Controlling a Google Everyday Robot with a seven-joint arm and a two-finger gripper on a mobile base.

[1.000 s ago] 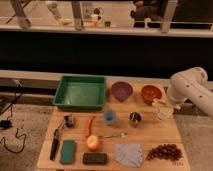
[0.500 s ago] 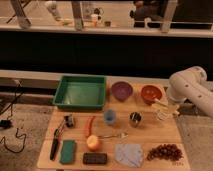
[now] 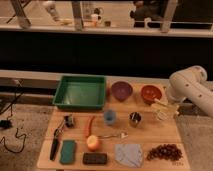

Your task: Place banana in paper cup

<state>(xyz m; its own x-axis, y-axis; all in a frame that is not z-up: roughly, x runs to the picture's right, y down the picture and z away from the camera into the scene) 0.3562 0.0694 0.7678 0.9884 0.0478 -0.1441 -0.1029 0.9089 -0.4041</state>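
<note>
The paper cup [image 3: 162,116] is a small whitish cup standing at the right side of the wooden table [image 3: 150,131], to the right of the dark metal cup [image 3: 134,119]. My gripper [image 3: 165,107], at the end of the white arm [image 3: 187,87], hangs right over the paper cup. A slender pale yellow shape that looks like the banana [image 3: 159,103] lies at the gripper, just above the cup's rim. I cannot tell whether it is held or touches the cup.
A green tray [image 3: 80,92], a purple bowl [image 3: 121,90] and a red bowl [image 3: 151,92] stand along the back. In front are a blue cup [image 3: 109,116], a red chili [image 3: 90,125], an orange fruit [image 3: 93,142], a fork [image 3: 112,135], a grey cloth [image 3: 129,154], grapes [image 3: 165,151] and a green sponge [image 3: 67,151].
</note>
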